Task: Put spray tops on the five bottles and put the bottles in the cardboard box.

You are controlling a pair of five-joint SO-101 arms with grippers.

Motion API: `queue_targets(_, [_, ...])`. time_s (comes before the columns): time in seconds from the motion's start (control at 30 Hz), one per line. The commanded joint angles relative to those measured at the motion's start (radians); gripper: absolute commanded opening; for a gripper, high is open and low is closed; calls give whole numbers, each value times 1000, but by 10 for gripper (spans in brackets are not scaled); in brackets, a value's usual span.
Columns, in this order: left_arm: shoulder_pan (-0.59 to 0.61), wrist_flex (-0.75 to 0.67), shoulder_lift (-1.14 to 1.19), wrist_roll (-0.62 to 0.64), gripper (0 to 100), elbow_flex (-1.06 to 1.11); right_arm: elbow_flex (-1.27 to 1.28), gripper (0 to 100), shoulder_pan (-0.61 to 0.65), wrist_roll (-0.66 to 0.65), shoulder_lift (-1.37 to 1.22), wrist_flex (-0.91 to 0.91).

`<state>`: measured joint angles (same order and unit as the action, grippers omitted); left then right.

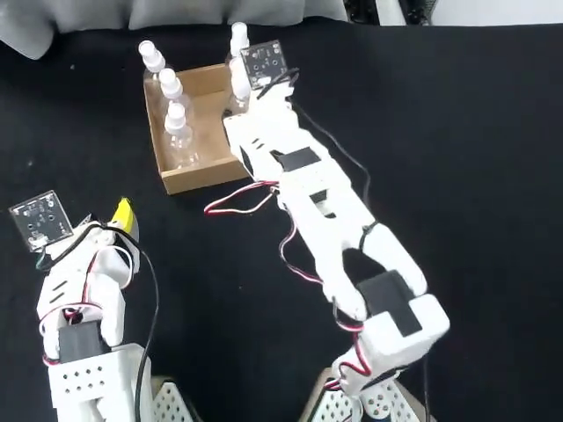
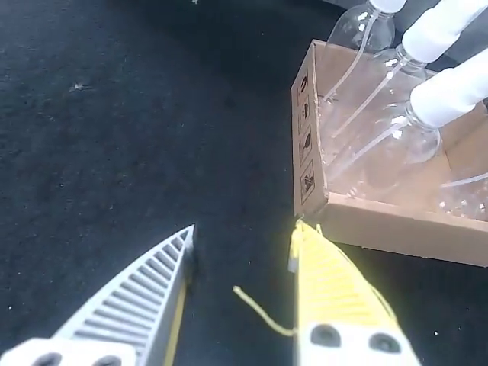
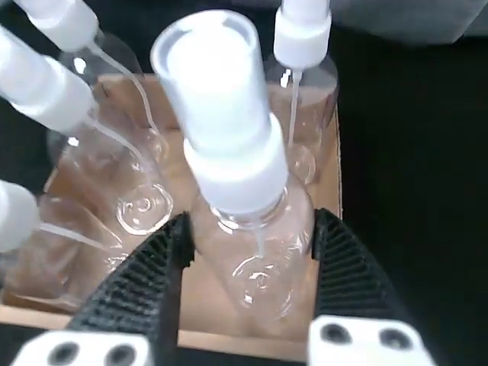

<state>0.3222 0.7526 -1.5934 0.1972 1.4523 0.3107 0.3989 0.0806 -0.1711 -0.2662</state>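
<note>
The cardboard box (image 1: 201,174) stands at the table's far left-centre. In it, three clear bottles with white spray tops (image 1: 170,85) line its left side, and another (image 1: 238,40) stands at its far right corner. My right gripper (image 3: 252,219) reaches over the box's right side. It is shut on a fifth capped bottle (image 3: 252,267), with a black finger (image 3: 160,267) against each side and the bottle's base low over the box floor. My left gripper (image 2: 244,229) is open and holds nothing. It rests low over the cloth just short of the box's near left corner (image 2: 309,191).
A black cloth (image 1: 457,132) covers the table. The right arm (image 1: 308,189) stretches diagonally from the near right to the box, trailing red and white wires (image 1: 233,204). The left arm's base (image 1: 84,369) sits at the near left.
</note>
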Motion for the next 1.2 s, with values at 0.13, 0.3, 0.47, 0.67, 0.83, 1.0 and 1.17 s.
queue_targets(0.13, [4, -25, -11, -8, 184, -4, -70, 156, -23, 8, -45, 80])
queue_targets(0.3, [4, -25, -11, -8, 184, -4, -65, 158, -23, 8, -77, 115])
queue_targets(0.47, [7, -25, -11, -8, 184, -4, -68, 160, -23, 8, -107, 130])
queue_targets(0.67, [7, -25, -11, -8, 184, -4, -70, 161, -23, 8, -116, 130])
queue_targets(0.83, [7, -25, -11, -8, 184, -4, -67, 161, -23, 8, -116, 130])
queue_targets(1.0, [7, -25, -11, -8, 184, -4, -67, 161, -21, 2, -116, 129])
queue_targets(1.17, [7, -25, -11, -8, 184, -4, -67, 168, -21, 0, -116, 126])
